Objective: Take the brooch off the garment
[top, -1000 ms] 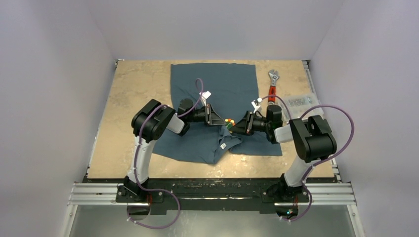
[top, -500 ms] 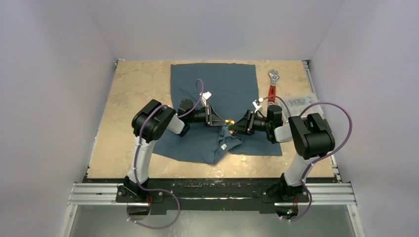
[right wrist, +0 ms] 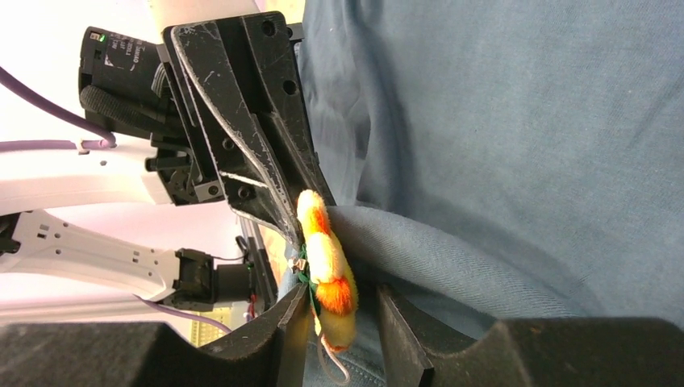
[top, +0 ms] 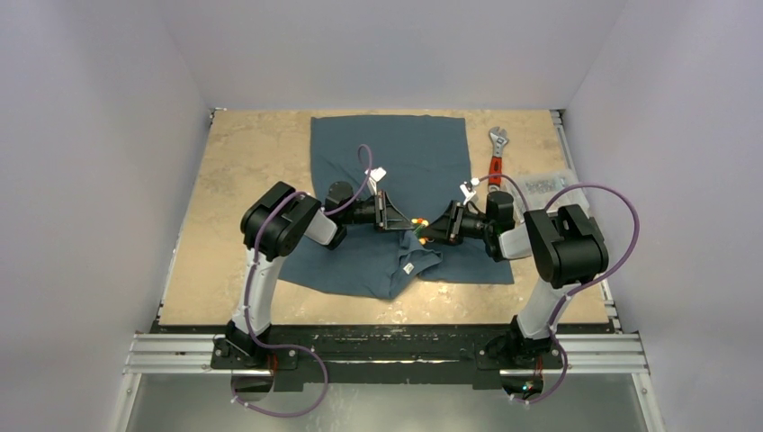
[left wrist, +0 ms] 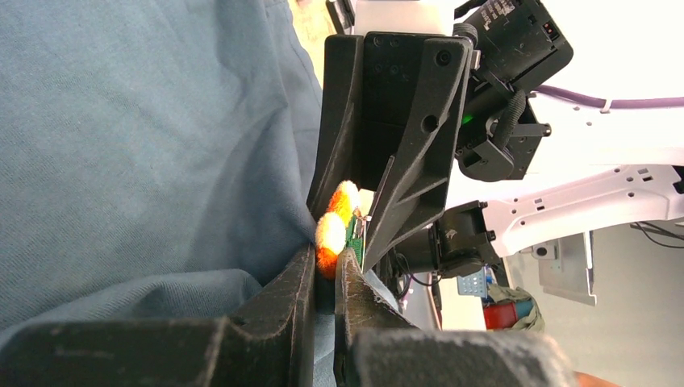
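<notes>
Two-handed job, by the look of it. Found the brooch [right wrist: 327, 278] smack between the fingers of the right end effector [right wrist: 339, 310], edge-on and not yet grasped around the fuzzy rim as far as the wrist view shows. Fingers still open around it, with cloth crowding one side. Also sitting just past the tips of the left end effector [left wrist: 323, 274], nearly touching them. Seeing that left one clenched hard on a pinched-up fold of the shirt [top: 396, 148], directly behind the brooch. So: tip to tip, over the middle of the shirt, with the rest of it lying flat on the bench [top: 252, 162].

Handling-wise, looks like a light, soft, plush little thing. No real worry about crushing it, but squishy enough to slip out under a sideways tug. Probably hanging on by a thin pin or clasp at the back. Can make out a glint of metal and something green there, too small to read. Better to take hold low on the rim, close to the back, rather than out on the fluff. As for the shirt: very floppy, would just follow along without that pinch right beside the pin. Would guess a gentle, straight pull away from the left end effector, to avoid tearing cloth or bending the pin.
</notes>
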Motion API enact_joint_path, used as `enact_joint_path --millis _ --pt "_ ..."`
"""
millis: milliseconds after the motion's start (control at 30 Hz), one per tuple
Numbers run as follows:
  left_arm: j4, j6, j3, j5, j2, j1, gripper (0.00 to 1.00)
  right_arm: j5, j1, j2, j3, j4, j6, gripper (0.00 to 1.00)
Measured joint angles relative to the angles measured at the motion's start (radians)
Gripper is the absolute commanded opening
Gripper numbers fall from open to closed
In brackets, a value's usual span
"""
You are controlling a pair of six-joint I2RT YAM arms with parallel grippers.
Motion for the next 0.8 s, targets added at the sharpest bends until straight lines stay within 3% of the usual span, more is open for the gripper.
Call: enact_joint_path --millis 133,467,633,800 --pt "0.005 -0.006 0.0 -0.001 0.0 0.0 0.0 -0.003 0.0 0.0 0.0 0.021 0.01 0.35" --pt "0.006 -0.015 0.0 -0.004 0.0 -0.005 0.0 -0.007 0.0 0.0 0.0 0.056 0.035 0.35" --pt "0.009 -0.019 0.0 -0.005 0.0 -0.012 0.0 -0.008 0.0 0.001 0.0 0.078 0.053 0.19" --pt "0.008 -0.023 0.0 -0.01 0.0 -0.011 0.0 -0.013 0.0 0.007 0.0 0.089 0.057 0.27"
